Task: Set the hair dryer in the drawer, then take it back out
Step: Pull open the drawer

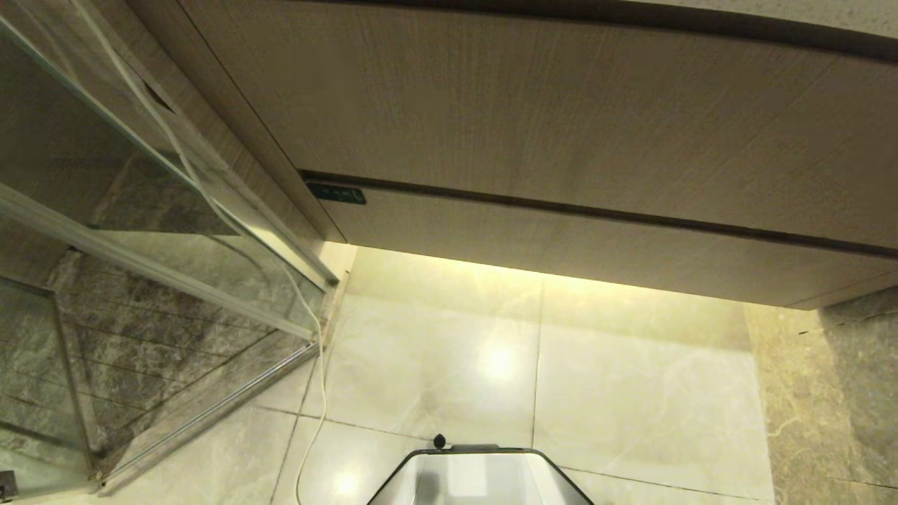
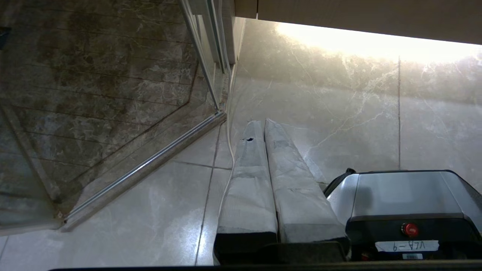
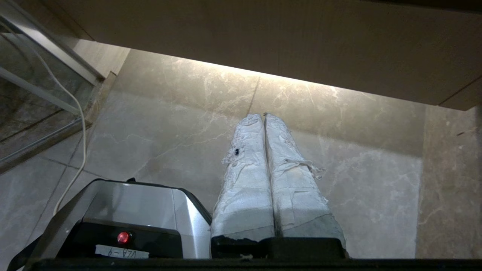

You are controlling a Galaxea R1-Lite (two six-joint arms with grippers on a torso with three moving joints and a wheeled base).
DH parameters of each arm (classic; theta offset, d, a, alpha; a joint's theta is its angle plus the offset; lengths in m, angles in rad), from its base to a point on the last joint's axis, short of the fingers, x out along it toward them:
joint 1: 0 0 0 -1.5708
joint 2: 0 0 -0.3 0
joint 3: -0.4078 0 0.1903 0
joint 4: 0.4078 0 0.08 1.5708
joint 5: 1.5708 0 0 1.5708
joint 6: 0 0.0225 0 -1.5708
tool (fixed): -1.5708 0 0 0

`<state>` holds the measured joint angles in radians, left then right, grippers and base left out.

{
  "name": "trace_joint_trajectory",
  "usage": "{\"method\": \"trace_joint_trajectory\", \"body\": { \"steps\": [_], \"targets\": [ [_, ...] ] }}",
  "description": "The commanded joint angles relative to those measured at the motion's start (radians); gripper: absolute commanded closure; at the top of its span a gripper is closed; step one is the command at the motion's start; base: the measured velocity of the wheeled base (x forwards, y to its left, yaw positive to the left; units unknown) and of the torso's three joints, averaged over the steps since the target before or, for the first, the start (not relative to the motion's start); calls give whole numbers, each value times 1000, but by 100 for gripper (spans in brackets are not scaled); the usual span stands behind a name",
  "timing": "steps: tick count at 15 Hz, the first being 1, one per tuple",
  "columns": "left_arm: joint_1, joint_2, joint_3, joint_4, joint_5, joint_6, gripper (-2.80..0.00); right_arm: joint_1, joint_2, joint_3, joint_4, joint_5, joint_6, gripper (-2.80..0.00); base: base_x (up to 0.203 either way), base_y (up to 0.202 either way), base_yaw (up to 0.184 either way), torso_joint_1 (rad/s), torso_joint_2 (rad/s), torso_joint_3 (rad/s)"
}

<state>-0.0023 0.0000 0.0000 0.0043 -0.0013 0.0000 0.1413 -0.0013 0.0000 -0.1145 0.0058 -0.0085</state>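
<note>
The drawer (image 1: pixel 561 238) is the low, wide wood-grain front under the much taller panel (image 1: pixel 526 105). It is pushed in flush, with a small black plate (image 1: pixel 337 193) at its left end. The hair dryer is out of view. Neither arm shows in the head view. My left gripper (image 2: pixel 260 122) hangs parked over the pale floor tiles, its two cloth-wrapped fingers pressed together and holding nothing. My right gripper (image 3: pixel 264 116) hangs the same way, shut and empty, with the cabinet's lower front (image 3: pixel 263 45) beyond it.
A glass shower screen (image 1: pixel 140 210) with a metal floor rail (image 1: pixel 210 414) stands at the left. A white cable (image 1: pixel 319 365) runs down beside it onto the floor. My silver base (image 1: pixel 480 477) sits at the bottom centre. A darker marble wall (image 1: pixel 842 393) closes the right.
</note>
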Motion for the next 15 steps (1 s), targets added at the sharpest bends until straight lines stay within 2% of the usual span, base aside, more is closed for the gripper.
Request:
{"method": "trace_joint_trajectory", "body": {
  "steps": [1, 5, 6, 8, 10, 12, 13, 15],
  "targets": [
    [1, 0, 2, -1, 0, 0, 0, 1, -39, 40, -1, 0, -4, 0, 0, 0, 0, 0, 0, 0],
    [1, 0, 2, -1, 0, 0, 0, 0, -39, 28, -5, 3, -5, 0, 0, 0, 0, 0, 0, 0],
    [1, 0, 0, -1, 0, 0, 0, 0, -39, -19, 10, 9, -5, 0, 0, 0, 0, 0, 0, 0],
    [1, 0, 2, -1, 0, 0, 0, 1, -39, -191, 160, 24, -11, 0, 0, 0, 0, 0, 0, 0],
    [1, 0, 2, -1, 0, 0, 0, 1, -39, -410, 459, 34, -16, 0, 0, 0, 0, 0, 0, 0],
    [1, 0, 2, -1, 0, 0, 0, 1, -39, -564, 701, 46, -20, 0, 0, 0, 0, 0, 0, 0],
    [1, 0, 1, -1, 0, 0, 0, 1, -39, -595, 742, 51, -22, 0, 0, 0, 0, 0, 0, 0],
    [1, 0, 2, -1, 0, 0, 0, 4, -39, -600, 653, 59, -22, 0, 0, 0, 0, 0, 0, 0]
  ]
}}
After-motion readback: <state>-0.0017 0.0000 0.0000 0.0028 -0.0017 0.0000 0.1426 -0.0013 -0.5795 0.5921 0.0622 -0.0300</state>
